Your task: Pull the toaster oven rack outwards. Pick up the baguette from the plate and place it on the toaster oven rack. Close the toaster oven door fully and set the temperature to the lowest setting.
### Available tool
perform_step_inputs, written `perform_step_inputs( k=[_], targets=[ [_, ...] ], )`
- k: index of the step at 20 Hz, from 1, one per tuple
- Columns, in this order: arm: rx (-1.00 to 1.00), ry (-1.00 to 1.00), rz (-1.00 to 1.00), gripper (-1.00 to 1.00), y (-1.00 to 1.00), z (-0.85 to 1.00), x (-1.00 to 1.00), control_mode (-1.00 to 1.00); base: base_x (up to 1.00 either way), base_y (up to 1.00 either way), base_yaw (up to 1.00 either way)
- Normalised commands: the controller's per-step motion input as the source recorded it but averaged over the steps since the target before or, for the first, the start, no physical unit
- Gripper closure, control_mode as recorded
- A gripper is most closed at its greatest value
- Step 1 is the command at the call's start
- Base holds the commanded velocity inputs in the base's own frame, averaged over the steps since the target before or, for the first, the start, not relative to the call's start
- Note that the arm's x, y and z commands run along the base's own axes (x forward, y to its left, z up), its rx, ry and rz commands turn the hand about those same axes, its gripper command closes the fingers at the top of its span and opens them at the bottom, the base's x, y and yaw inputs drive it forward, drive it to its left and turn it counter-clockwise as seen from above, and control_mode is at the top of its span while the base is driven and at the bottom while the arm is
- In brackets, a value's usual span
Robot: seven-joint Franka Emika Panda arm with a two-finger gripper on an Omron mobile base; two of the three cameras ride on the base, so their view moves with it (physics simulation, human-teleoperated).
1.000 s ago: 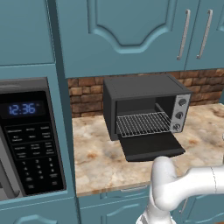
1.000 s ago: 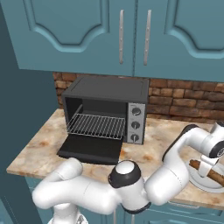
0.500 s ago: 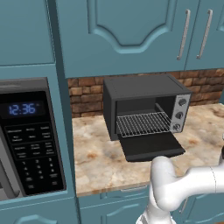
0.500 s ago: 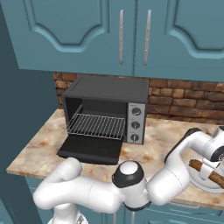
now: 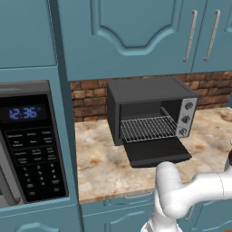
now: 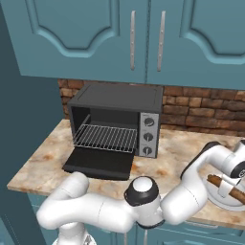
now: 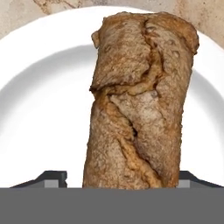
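My gripper (image 7: 118, 178) hung low over the baguette (image 7: 140, 103), its two dark fingertips (image 7: 51, 176) standing wide, one on each side of the loaf and level with its flanks. Whether the pads were touching the crust I could not tell; the jaws had not closed on it, and the loaf lay flat on the white plate (image 7: 39, 100).

Seen from the right base camera, my hand (image 6: 233, 165) was down at the far right edge of the marble counter (image 6: 177, 153), over the plate (image 6: 228, 203), with one end of the baguette (image 6: 225, 187) sticking out below it toward the near side.

Well to the left of the plate stood the toaster oven (image 6: 117, 117), back against the brick wall (image 6: 201, 112). Its door (image 6: 98, 162) was folded down flat onto the counter, and the wire rack (image 6: 106, 138) sat in the open cavity with its front edge about at the mouth. Three round knobs (image 6: 149, 136) ran down the silver panel on the oven's right side.

From the left base camera the same oven (image 5: 149, 111), rack (image 5: 147, 128) and lowered door (image 5: 156, 152) showed, with the black microwave (image 5: 27, 145) in the tall cabinet at the far left, its clock lit blue. Blue cupboards (image 5: 136, 36) hung above the counter (image 5: 97, 167).
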Motion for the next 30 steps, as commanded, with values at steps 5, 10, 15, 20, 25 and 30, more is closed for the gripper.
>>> perform_step_inputs(
  k=[5, 10, 15, 20, 25, 30],
  targets=[
    [0.01, -0.06, 0.00, 1.00, 0.00, -0.10, 0.00, -1.00, 0.00, 0.00, 0.00],
    [0.01, -0.11, 0.09, 1.00, 0.00, 0.00, -0.05, -1.00, 0.00, 0.00, 0.00],
    [0.00, -0.08, 0.21, 1.00, 0.12, 0.01, -0.08, -1.00, 0.00, 0.00, 0.00],
    [0.00, -0.09, 0.22, 1.00, 0.15, 0.22, -0.32, -1.00, 0.00, 0.00, 0.00],
    [0.00, -0.15, 0.05, 1.00, 0.29, 0.77, -0.40, -1.00, 0.00, 0.00, 0.00],
    [-0.02, -0.14, -0.08, 1.00, 0.74, 0.53, -0.27, -1.00, 0.00, 0.00, 0.00]
  ],
)
